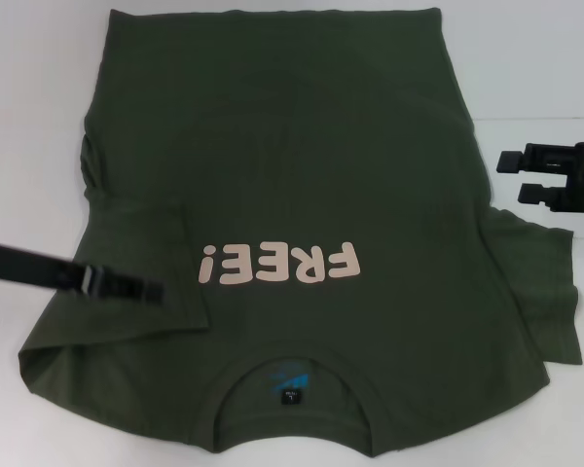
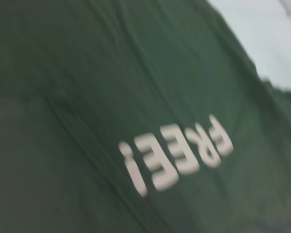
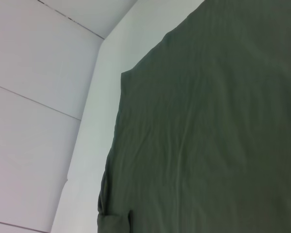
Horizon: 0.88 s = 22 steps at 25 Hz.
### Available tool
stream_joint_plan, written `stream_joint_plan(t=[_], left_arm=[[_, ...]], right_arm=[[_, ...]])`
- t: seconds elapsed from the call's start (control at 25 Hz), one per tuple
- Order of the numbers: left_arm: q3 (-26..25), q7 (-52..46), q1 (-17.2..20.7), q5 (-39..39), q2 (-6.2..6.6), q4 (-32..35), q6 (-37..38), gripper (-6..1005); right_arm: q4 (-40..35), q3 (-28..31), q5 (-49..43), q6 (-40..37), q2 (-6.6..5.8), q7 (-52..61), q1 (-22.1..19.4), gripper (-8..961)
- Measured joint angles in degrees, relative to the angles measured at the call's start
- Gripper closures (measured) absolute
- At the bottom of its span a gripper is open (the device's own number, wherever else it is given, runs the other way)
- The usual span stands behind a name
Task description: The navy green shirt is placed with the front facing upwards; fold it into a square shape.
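While both jaws gape, the olive green shirt (image 1: 302, 185) lies flat, left sleeve folded inward.

I saw the shirt (image 1: 302, 165) was dark olive green, its "FREE!" print (image 1: 278, 263) pale pink, the neck label (image 1: 288, 377) blue, on a white table (image 1: 526, 78).

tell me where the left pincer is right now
In the head view the left pincer is low over the shirt on the robot's left side, above the folded-in left sleeve, just left of the "FREE!" print.
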Motion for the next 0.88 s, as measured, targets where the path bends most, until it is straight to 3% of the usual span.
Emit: stream_joint_plan(t=[0.04, 0.28, 0.48, 0.56, 0.68, 0.88], left_arm=[[-2.5, 0.1, 0.2, -0.4, -0.16, 0.9, -0.6, 353], [-6.5, 0.5, 1.1, -2.0, -0.25, 0.5, -0.7, 354], [-8.1, 10.4, 4.8, -12.4, -0.61, -0.7, 5.8, 354], [-8.4, 19.5, 6.5, -15.9, -1.31, -1.3, 9.3, 354], [-9.6, 33.0, 9.9, -20.7, -3.7, -1.4, 10.9, 354], [-9.3, 35.7, 10.9, -22.3, -4.28, -2.8, 10.6, 354]], right_arm=[[0.0, 0.0, 0.0, 0.0, -0.01, 0.0, -0.1, 145], [0.0, -2.7, -0.7, -0.6, -0.55, -0.9, -0.5, 145], [-0.6, -4.0, -1.9, -3.8, -1.69, -7.5, -0.6, 146], [-0.8, -4.1, -1.9, -4.3, -1.99, -9.3, -0.8, 146], [-0.9, -3.7, -2.0, -3.9, -2.14, -11.8, -1.2, 146], [-0.8, -2.8, -2.0, -2.4, -1.76, -14.1, -1.4, 145]])
